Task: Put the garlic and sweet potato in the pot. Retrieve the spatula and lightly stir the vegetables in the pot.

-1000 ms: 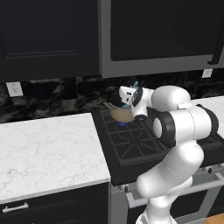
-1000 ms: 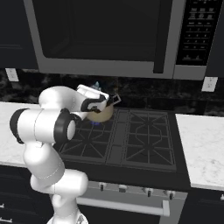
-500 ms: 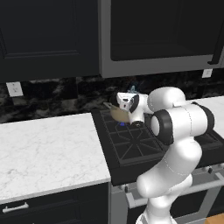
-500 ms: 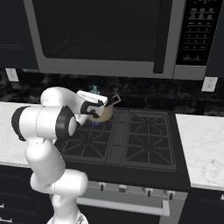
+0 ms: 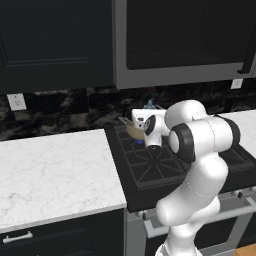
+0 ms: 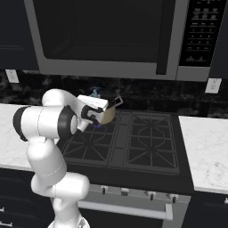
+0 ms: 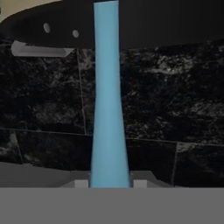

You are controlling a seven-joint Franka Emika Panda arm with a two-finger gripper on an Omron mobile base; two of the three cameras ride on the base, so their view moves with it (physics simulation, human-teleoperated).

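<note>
**A:** Where do you stand, and what is in your end effector (image 7: 109, 183)?

**B:** You have it clenched on the light blue spatula (image 7: 107, 96), a smooth, matte tool with a slim straight handle that widens a little toward your grip in the hand view. Its far end runs up into the dark inside of the small round tan-gold pot (image 6: 108, 115), which sits on the back left burner of the black gas stove (image 6: 133, 142), just in front of the dark veined stone backsplash (image 7: 170, 100). One thin grey metal side handle (image 7: 39, 49) of the pot sticks out next to the spatula.

**A:** What could go wrong from here?

**B:** The pot looks small and light, and it sits on ridged cast grates. If you sweep the spatula too wide or press against the wall, you may well push the pot off its burner or tip it. The spatula's smooth handle may also twist in your grip if the far end catches on a vegetable.

**A:** And the vegetables?

**B:** You cannot see the sweet potato or garlic; the pot's inside is too dark to tell. The white marble bench (image 5: 50, 175) lies right beside the stove to the left.
</note>
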